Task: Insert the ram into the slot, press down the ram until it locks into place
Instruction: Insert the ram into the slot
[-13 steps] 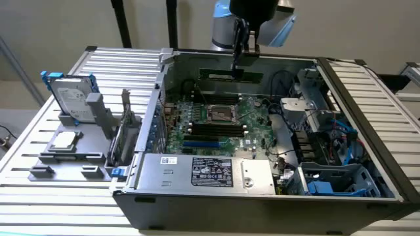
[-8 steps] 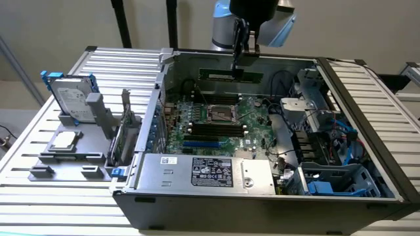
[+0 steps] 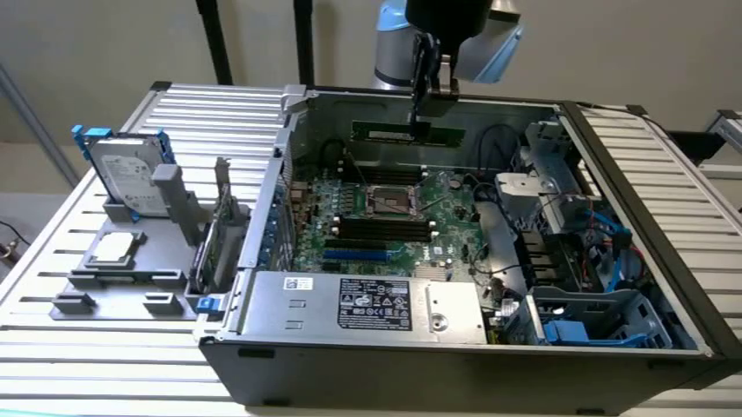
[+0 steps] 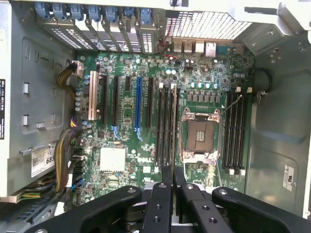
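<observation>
Arm [image 3: 392, 48]: enters at top centre of the exterior view, wrist pointing straight down.
Gripper [image 3: 418, 129]: fingers pinched almost together on the ram [image 3: 380, 133].
Ram: held level on its long edge, upper centre of frame, over the far side of the open computer case [image 3: 347, 365].
Slot [image 3: 383, 228]: black, mid-frame on the motherboard [image 3: 447, 195], well below the ram.
</observation>
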You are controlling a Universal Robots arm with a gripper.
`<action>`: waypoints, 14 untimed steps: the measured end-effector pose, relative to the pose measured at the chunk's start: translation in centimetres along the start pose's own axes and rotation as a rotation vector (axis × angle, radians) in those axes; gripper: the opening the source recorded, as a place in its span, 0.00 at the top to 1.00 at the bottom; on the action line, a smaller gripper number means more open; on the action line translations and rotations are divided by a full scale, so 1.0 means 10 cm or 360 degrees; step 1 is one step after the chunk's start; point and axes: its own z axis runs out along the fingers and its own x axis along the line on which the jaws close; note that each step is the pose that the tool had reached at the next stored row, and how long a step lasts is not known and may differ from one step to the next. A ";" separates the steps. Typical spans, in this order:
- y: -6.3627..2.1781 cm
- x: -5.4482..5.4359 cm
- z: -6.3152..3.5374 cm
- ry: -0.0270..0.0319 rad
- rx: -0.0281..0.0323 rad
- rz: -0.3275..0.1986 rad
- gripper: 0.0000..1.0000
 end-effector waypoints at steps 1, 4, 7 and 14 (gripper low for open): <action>0.004 0.00 0.003 0.00004 0.00010 0.0000 0.87; 0.074 0.00 0.052 0.00004 0.00094 0.0000 0.87; 0.167 0.00 0.110 0.00004 0.00099 0.0000 0.87; 0.235 0.00 0.240 0.00005 0.00100 0.0000 0.87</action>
